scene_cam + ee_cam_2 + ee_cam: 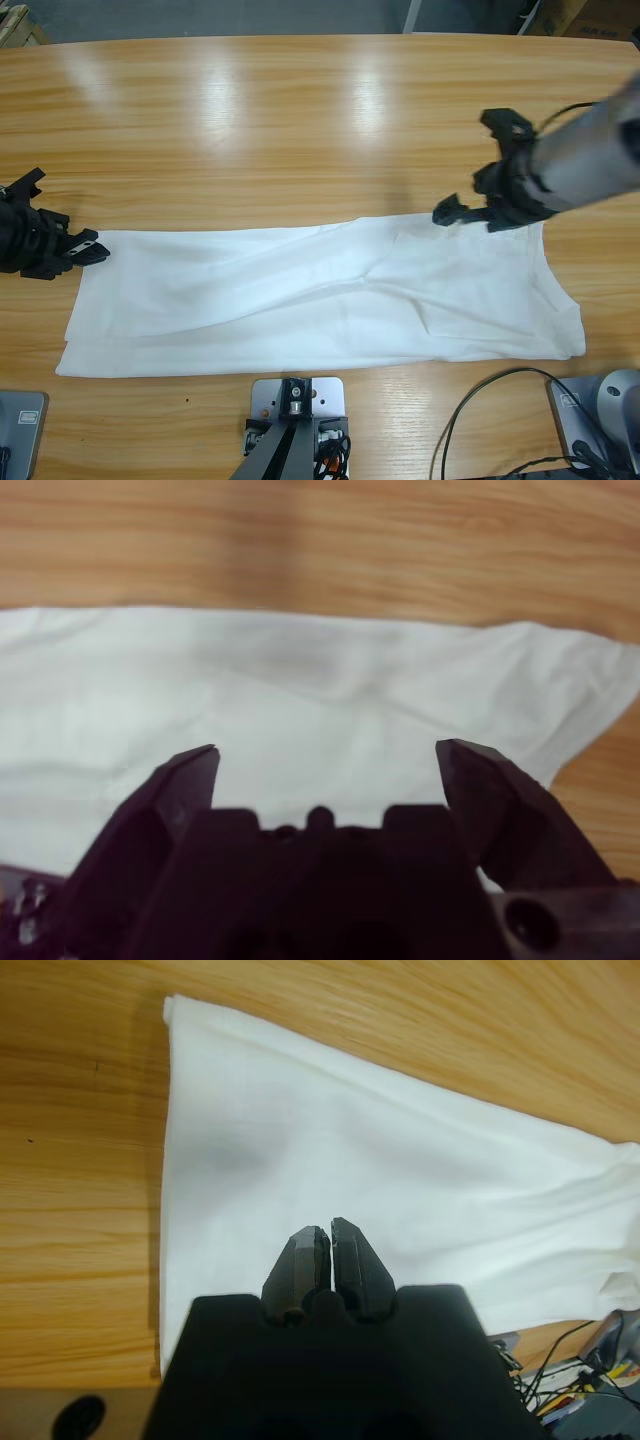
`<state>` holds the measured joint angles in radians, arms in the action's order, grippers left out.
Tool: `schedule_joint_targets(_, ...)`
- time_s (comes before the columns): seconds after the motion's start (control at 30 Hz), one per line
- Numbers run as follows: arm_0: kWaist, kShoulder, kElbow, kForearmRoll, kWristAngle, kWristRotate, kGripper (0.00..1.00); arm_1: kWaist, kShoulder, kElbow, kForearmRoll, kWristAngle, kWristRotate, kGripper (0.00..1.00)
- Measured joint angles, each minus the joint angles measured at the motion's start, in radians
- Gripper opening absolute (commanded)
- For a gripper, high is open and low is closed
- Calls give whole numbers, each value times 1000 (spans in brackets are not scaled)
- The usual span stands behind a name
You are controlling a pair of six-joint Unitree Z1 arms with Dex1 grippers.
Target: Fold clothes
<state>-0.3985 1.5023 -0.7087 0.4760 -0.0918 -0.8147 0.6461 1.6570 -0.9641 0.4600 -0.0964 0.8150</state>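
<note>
left gripper (88, 248): clenched, jaws together on nothing, at the T-shirt's (320, 300) 9 o'clock edge | right gripper (452, 212): released, jaws wide apart, above the shirt's 1 o'clock corner, contact unclear | T-shirt: white, folded into a long band, lightly creased, flat across the tabletop (300, 120), near its 6 o'clock edge

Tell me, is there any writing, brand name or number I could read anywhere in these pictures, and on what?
None can be read.
Folded white cotton T-shirt: no lettering or label shows in any view.
Cardboard boxes at the high view's top right corner: dark marks, too small to read.
Long wooden table: bare of any text.
</note>
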Motion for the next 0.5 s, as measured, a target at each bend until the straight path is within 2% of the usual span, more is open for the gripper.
schedule_joint_targets(0.13, -1, 0, 0, 0, 0, 0, 0, 85, 75, -65, 46, -20, 47, 1000)
schedule_joint_targets(0.3, -1, 0, 0, 0, -4, -3, 0, 112, 120, -75, 58, -46, 52, 994)
schedule_joint_targets(0.33, -1, 0, 0, 0, -5, -4, 0, 113, 126, -79, 58, -46, 44, 940)
schedule_joint_targets(0.4, -1, 0, 0, 0, -8, -7, 0, 115, 137, -93, 58, -46, 38, 766)
schedule_joint_targets(0.5, -1, 0, 0, 0, -14, -13, 0, 115, 162, -117, 58, -46, 37, 682)
